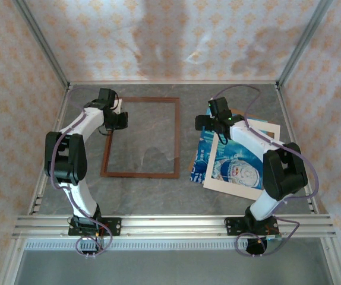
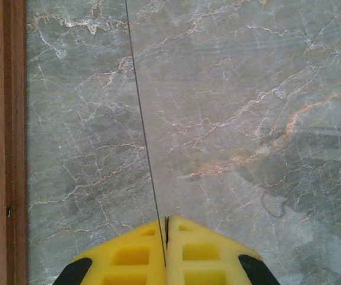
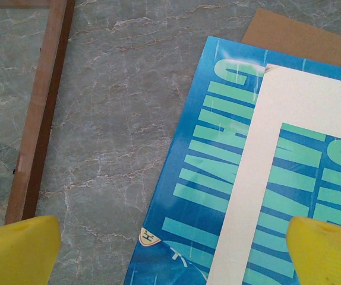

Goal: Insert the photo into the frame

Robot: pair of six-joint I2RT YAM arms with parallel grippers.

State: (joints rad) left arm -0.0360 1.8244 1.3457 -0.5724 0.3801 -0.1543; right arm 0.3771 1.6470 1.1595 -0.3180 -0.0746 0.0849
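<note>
The frame (image 1: 141,174) of thin reddish-brown wood lies flat at the table's centre-left; its left rail (image 2: 1,119) and right rail (image 3: 40,119) show in the wrist views. My left gripper (image 1: 118,120) hangs over the frame's left side. Its yellow fingers (image 2: 132,255) are shut on the edge of a thin clear pane (image 2: 141,119), seen edge-on as a dark line. The blue photo (image 1: 201,155) lies right of the frame, mostly under a cream mat (image 1: 233,189). My right gripper (image 1: 213,127) hovers open above the photo's (image 3: 200,196) far left corner, holding nothing.
A brown cardboard backing (image 3: 301,38) peeks out beyond the photo and the mat (image 3: 289,101). Metal rails and patterned walls enclose the grey marble table (image 1: 158,196). Bare marble lies between the frame and the photo.
</note>
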